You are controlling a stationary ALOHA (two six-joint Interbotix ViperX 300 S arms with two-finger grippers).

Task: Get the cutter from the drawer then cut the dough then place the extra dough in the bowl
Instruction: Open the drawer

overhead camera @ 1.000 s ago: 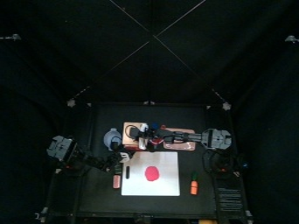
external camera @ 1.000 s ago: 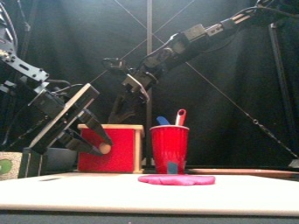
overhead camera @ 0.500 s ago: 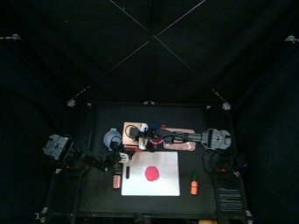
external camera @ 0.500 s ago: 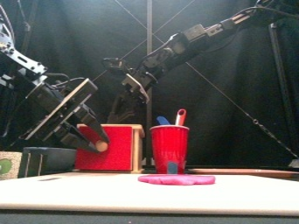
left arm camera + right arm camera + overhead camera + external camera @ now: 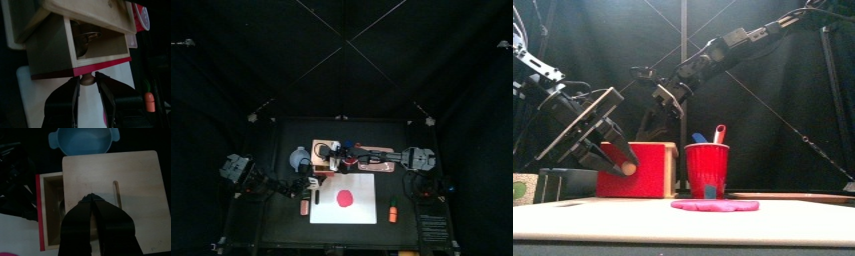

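One white cutting board, one pink dough disc, one wooden box, one metal cutter, one blue-grey bowl, one red cup, two toy knives, a blue knife and a red knife, and two small toy foods.

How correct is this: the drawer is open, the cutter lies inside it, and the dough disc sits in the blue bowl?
No: the dough disc lies on the white cutting board, not in the bowl; the top view shows it. The drawer is open, cutter inside: correct.

Dough lies on the board, cup behind it, box left of the cup, bowl leftmost
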